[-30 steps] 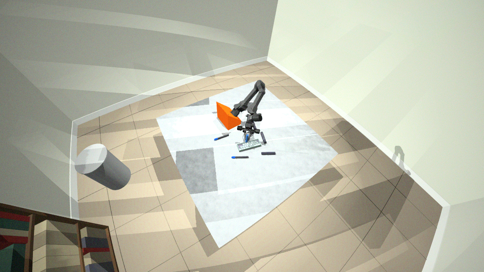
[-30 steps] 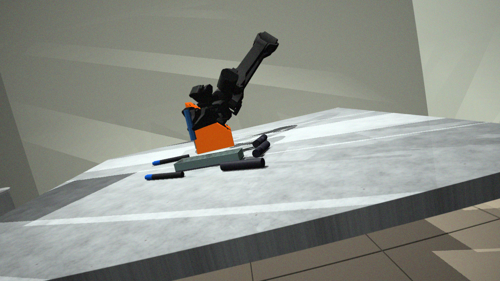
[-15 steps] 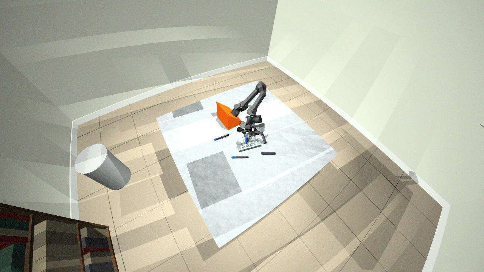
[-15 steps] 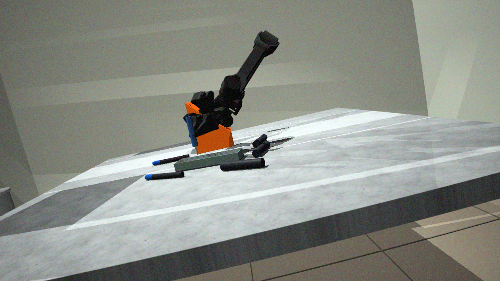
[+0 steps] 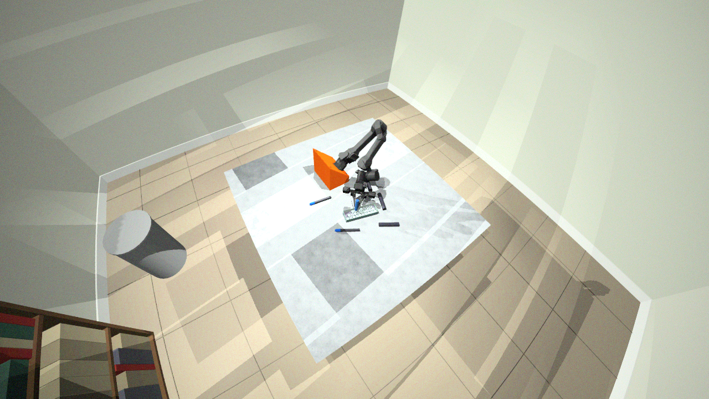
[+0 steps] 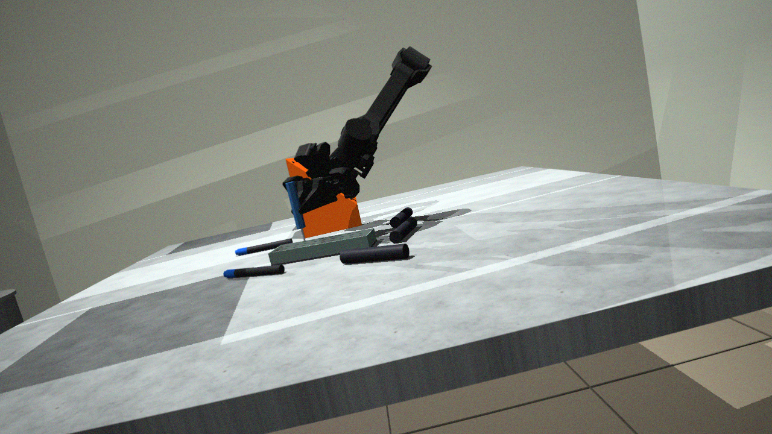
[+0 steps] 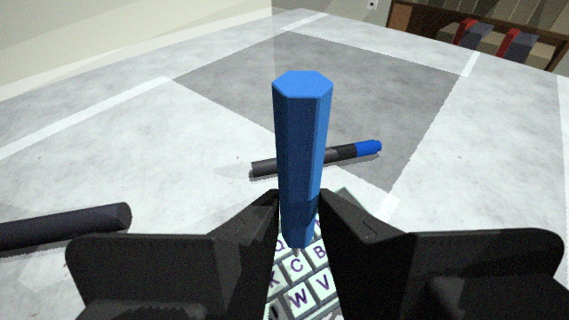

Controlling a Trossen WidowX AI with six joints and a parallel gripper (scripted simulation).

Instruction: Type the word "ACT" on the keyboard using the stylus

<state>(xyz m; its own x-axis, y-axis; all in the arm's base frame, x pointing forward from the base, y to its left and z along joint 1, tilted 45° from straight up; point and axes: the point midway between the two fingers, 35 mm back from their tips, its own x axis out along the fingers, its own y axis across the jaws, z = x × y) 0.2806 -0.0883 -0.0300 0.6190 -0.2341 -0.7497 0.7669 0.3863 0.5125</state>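
Observation:
My gripper (image 5: 356, 199) (image 6: 297, 197) (image 7: 298, 197) is shut on the blue hexagonal stylus (image 5: 356, 204) (image 6: 294, 205) (image 7: 301, 147), which stands nearly upright between the fingertips with its thin metal tip down. The pale green keyboard (image 5: 361, 213) (image 6: 324, 248) lies under the tip. In the wrist view the tip is at the upper edge of the C key (image 7: 297, 264), with the B key (image 7: 320, 250) to its right and the W key (image 7: 298, 298) below. Whether the tip touches the key I cannot tell. The fingers hide much of the keyboard; the A and T keys do not show in the wrist view.
Two dark markers with blue ends lie left of the keyboard (image 5: 320, 200) (image 6: 263, 247) and in front of it. Black cylinders lie at its right, one of them nearer the front (image 5: 389, 224) (image 6: 374, 253) (image 7: 67, 227). An orange block (image 5: 328, 170) (image 6: 332, 216) stands at the arm's base.

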